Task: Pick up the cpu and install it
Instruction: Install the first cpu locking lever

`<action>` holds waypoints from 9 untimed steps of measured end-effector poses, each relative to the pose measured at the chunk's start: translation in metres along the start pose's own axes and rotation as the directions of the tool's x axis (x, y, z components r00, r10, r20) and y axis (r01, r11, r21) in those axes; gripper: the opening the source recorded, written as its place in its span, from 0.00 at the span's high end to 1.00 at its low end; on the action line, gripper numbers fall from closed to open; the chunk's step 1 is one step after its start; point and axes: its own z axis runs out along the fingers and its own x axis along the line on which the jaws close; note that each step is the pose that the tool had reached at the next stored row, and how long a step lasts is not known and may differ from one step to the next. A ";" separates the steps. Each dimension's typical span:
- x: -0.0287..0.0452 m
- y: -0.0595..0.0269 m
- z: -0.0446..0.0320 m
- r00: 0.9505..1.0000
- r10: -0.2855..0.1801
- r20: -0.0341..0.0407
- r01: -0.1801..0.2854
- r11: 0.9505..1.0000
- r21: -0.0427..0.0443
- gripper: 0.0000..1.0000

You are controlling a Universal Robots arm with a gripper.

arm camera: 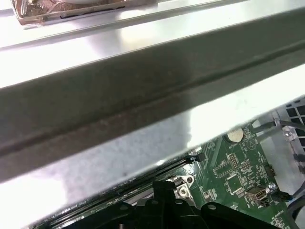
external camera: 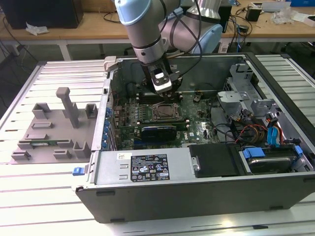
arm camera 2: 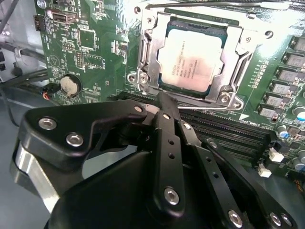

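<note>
The cpu (arm camera 2: 190, 59), a flat silver square, lies inside the black-framed socket (arm camera 2: 147, 62) on the green motherboard, level within the open metal frame. In the exterior view the socket with the cpu (external camera: 165, 112) sits mid-board inside the open computer case. My gripper (arm camera 2: 164, 98) hangs just above the socket's far edge, its fingers drawn together to a single tip with nothing between them. From outside, the gripper (external camera: 165, 87) points down over the board slightly behind the socket. Its black tip (arm camera: 164, 187) also shows in the first wrist view.
A grey fixture plate (external camera: 49, 132) with upright blocks lies on the exterior view's left, outside the case. The power supply (external camera: 142, 167), a drive cage (external camera: 241, 93) and cables (external camera: 256, 130) crowd the case. Memory slots (arm camera 2: 228, 133) and a coin battery (arm camera 2: 69, 86) flank the socket.
</note>
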 end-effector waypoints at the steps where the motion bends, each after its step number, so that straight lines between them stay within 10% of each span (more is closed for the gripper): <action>1: 0.0006 0.0004 -0.0001 1.000 0.000 0.000 0.000 1.000 -0.001 0.89; 9: 0.0093 0.0023 -0.0020 1.000 0.007 -0.002 -0.007 1.000 -0.012 0.89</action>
